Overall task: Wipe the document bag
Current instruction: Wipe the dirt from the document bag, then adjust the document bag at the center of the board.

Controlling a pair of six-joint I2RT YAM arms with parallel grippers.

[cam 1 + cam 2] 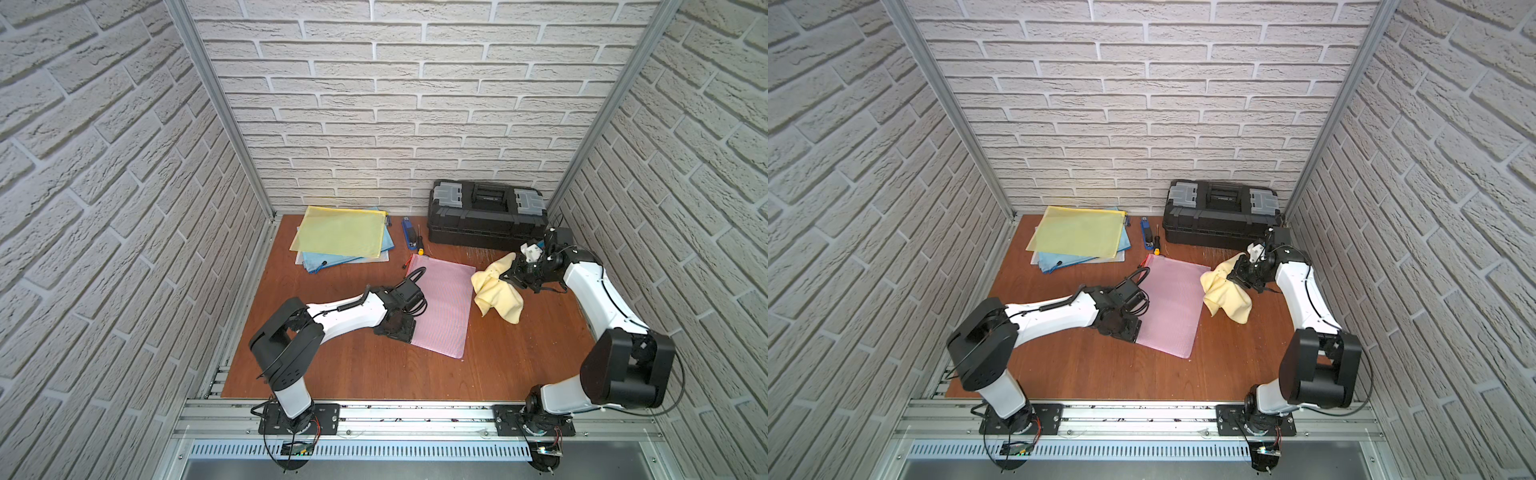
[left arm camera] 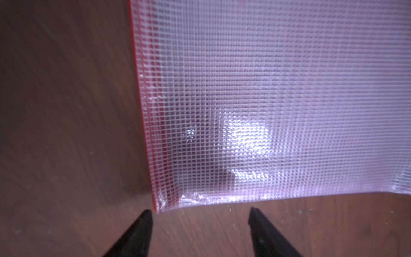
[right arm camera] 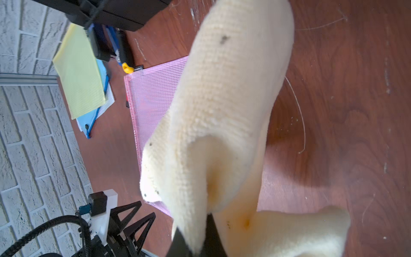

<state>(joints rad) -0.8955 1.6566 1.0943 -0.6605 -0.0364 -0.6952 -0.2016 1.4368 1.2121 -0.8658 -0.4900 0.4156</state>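
Two arms reach over a brown wooden surface [image 1: 353, 374] walled by brick-pattern panels. At far left, against the back wall, a yellow bag [image 1: 338, 232] tops a loose stack. A blue bag [image 1: 328, 262] sticks out beneath it, so the stack's edges are fanned, not squared.

Nearer the front, the left pincer [image 2: 200, 224] is spread wide with its tips down at the surface, gripping nothing. In the left wrist view a red-trimmed, slightly curled corner of the pink bag [image 1: 444, 307] lies just ahead of the tips, not between them. The pink bag lies flat mid-surface, its long edges running front to back and a little skewed.

Behind its far edge a blue stapler [image 1: 409, 233] and a screwdriver [image 1: 419, 245] with a yellow end lie side by side, near the bag's corner.

Right of the bag, a pale yellow cloth [image 1: 496, 291] hangs bunched from the right pincer [image 3: 194, 235], which is pressed together on a fold of it. The cloth's left fold reaches the bag's right edge in both top views; whether they touch cannot be told.

At far right rear a black toolbox [image 1: 486, 224] sits against the back wall. Any label by its handle is too small to read.

Bare wood runs wide from the bag's near edge to the front rail. A narrower strip lies between the cloth and the toolbox.
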